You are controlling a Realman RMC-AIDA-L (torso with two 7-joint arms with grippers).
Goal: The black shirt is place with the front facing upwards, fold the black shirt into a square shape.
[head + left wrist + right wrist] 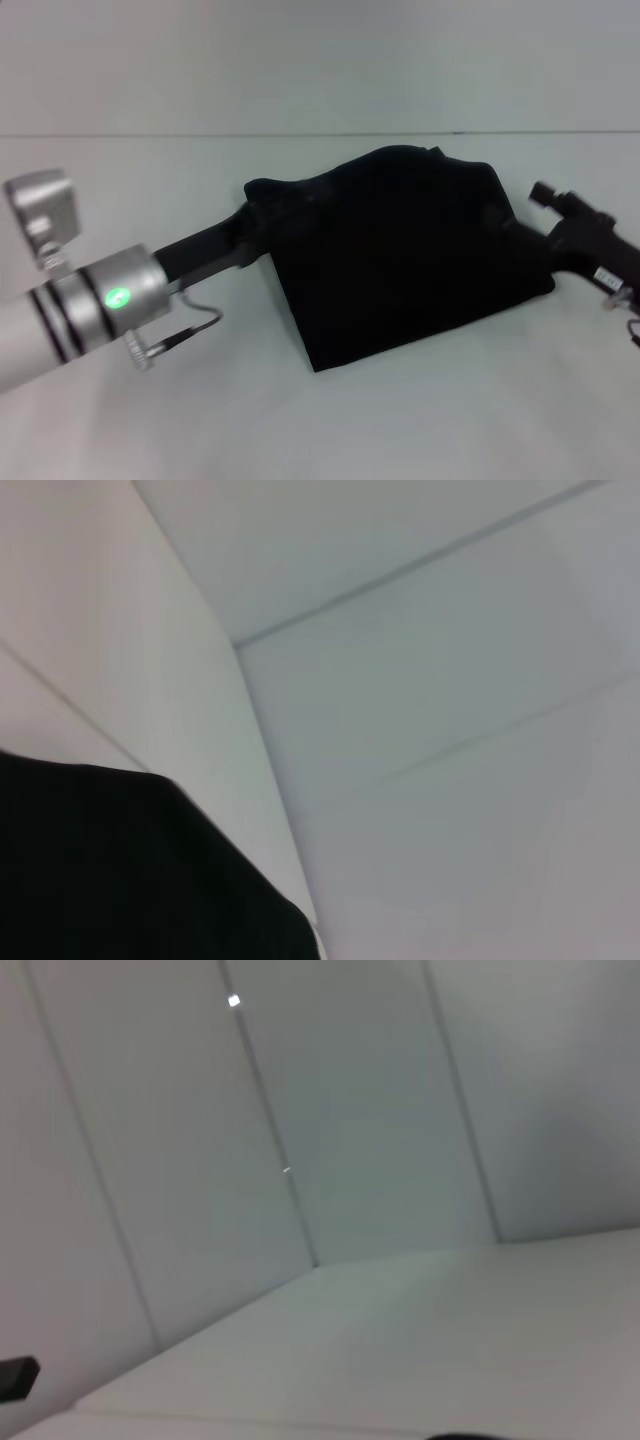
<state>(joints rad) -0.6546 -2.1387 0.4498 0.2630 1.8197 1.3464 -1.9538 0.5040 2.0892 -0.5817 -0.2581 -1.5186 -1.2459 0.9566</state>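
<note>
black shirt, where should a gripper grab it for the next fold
Probably the near free corner of the folded black soft-fabric shirt: it juts onto the bare white table away from both arms, so come from the robot's side, low along the surface.

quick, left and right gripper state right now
Left gripper: at the black shirt's left edge, cannot be told whether open or closed.
Right gripper: at its right edge, open.

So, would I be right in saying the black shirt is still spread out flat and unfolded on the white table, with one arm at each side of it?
Not quite. In the head view the black shirt is already folded into a compact, roughly four-sided bundle, not spread out flat. The rest holds: it is on the white table, with the left gripper at one side and the right gripper at the other.
</note>
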